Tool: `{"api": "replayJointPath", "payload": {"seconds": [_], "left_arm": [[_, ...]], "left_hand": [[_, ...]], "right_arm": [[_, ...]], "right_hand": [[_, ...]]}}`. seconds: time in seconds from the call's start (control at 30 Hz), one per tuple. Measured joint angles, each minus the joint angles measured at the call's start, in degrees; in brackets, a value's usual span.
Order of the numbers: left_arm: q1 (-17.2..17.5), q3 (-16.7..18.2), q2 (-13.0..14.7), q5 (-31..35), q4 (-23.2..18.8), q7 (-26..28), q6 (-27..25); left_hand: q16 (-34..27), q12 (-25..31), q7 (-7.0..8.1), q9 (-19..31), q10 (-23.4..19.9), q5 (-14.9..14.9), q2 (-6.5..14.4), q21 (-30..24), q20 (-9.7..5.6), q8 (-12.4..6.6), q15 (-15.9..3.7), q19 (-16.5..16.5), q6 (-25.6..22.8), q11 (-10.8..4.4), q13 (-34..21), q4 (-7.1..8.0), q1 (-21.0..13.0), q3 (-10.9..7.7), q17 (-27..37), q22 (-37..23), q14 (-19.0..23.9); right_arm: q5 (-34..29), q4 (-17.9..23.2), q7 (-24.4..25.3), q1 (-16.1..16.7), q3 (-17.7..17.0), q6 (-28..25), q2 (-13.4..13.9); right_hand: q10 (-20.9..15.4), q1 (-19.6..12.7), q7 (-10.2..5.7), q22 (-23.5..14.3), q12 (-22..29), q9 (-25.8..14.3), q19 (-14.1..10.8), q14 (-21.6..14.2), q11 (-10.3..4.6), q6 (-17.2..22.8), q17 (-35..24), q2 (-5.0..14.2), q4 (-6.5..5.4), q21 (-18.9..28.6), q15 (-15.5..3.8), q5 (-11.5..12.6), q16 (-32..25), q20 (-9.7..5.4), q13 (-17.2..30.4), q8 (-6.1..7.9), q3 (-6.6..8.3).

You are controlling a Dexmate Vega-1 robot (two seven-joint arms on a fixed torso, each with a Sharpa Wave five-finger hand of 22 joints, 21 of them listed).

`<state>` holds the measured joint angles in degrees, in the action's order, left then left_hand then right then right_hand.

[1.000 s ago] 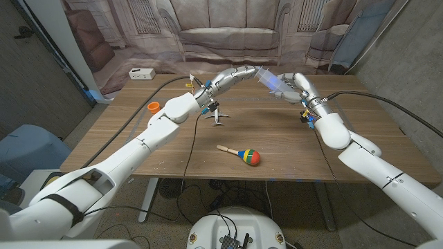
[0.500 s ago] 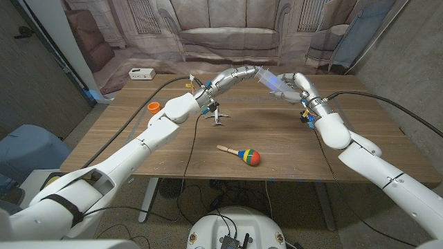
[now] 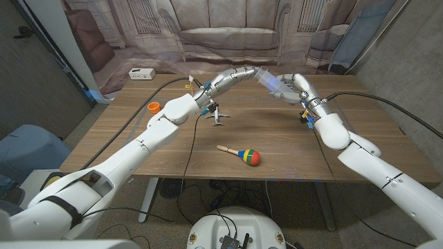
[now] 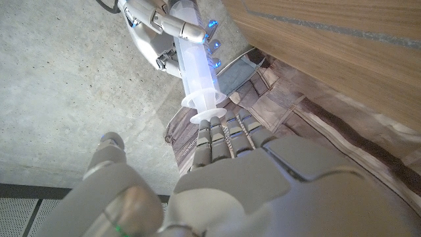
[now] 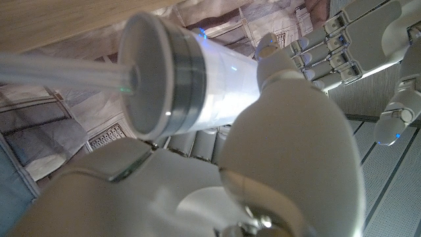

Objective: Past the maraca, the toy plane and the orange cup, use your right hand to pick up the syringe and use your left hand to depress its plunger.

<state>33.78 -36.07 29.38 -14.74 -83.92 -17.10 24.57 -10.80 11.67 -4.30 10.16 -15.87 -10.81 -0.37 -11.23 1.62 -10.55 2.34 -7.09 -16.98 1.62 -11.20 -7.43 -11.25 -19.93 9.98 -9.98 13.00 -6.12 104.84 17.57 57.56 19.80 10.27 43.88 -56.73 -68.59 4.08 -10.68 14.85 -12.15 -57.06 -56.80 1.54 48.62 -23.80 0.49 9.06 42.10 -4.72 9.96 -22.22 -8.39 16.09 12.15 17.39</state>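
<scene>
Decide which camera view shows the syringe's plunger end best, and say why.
The left wrist view: the syringe shows lengthwise, its plunger end against the left hand's fingers. The head view shows it small, between both hands. The right wrist view shows only its barrel end, close in the right hand.

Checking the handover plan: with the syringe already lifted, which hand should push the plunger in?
Left. The left hand has its fingers against the plunger end of the syringe, while the right hand grips the barrel.
</scene>
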Motion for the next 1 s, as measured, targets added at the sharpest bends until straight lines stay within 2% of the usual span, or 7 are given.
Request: {"api": "replayJointPath", "payload": {"seconds": [1.0], "left_arm": [[2.0,2.1,1.5,0.1,-2.1,3.3,-0.5]], "left_hand": [[0.0,0.0,0.21,0.0,0.0,0.0,0.0,0.0,0.01,-0.02,-0.22,0.0,0.2,0.01,0.0,-0.16,0.0,0.16,0.0,0.0,-0.2]], "right_arm": [[0.1,-0.3,0.0,-0.2,0.2,0.3,-0.2]], "right_hand": [[0.0,0.0,0.09,0.3,-0.3,0.0,0.4,0.0,0.00,0.1,0.0,0.00,0.27,1.0,0.00,0.0,0.3,0.02,0.3,-0.06,0.27]]}}
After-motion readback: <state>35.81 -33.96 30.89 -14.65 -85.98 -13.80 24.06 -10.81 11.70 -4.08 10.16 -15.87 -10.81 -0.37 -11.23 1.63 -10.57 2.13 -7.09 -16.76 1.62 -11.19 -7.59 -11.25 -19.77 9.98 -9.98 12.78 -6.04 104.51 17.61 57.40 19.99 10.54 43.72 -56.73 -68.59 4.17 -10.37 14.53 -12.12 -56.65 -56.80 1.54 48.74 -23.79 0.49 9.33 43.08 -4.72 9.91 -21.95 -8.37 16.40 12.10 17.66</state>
